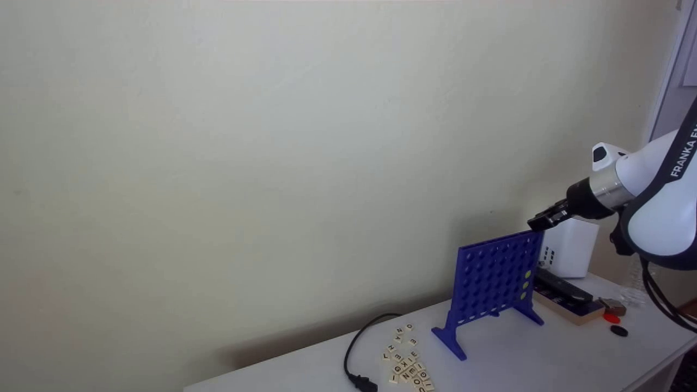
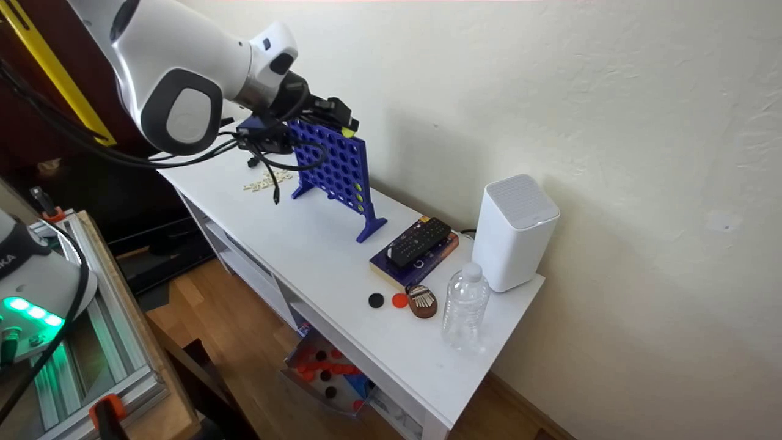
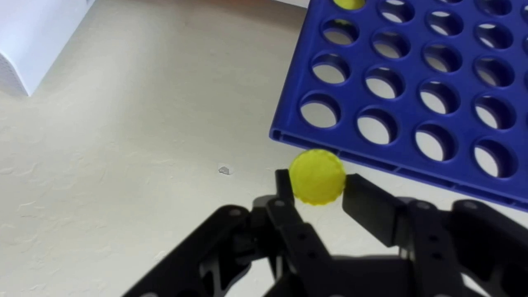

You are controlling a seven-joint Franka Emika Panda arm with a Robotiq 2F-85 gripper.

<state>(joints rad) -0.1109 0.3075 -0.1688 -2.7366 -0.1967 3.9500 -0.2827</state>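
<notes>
Between fingers (image 3: 369, 210) sits a ridge-edged yellow disc (image 3: 317, 177).

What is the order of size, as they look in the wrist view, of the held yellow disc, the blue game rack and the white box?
1. Blue game rack, cut off by the frame
2. White box, also cut off
3. Held yellow disc

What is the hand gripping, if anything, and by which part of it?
A yellow Connect Four disc, pinched at opposite sides of its rim between the fingertips of the hand.
</notes>
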